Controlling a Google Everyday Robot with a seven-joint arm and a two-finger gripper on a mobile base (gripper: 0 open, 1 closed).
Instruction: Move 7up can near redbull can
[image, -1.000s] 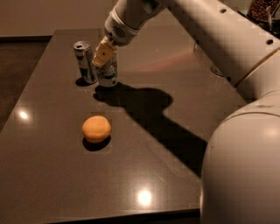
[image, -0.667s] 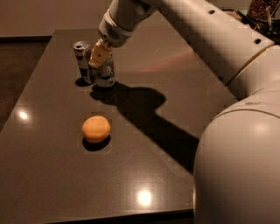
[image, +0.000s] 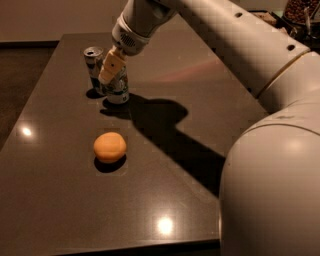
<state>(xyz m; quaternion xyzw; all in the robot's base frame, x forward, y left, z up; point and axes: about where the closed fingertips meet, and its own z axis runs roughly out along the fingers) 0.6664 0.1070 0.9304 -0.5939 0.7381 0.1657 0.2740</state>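
Note:
The 7up can (image: 118, 89), white and silver with green lettering, stands upright on the dark table (image: 60, 200) at the back left. The redbull can (image: 93, 64), slim with a silver top, stands upright just left of it and a little behind, almost touching. My gripper (image: 111, 68) comes down from the upper right and is open around the upper part of the 7up can. Its tan fingers (image: 110, 66) cover the can's top. The can's base is at the table surface.
An orange (image: 110, 147) lies on the table in front of the cans, to the near side. My white arm (image: 235, 55) crosses the upper right, and its large body (image: 272, 190) fills the lower right. The table's near edge runs along the bottom.
My gripper has moved a little to the left with the 7up can, bringing it closer to the redbull can. The orange and the redbull can have not moved.

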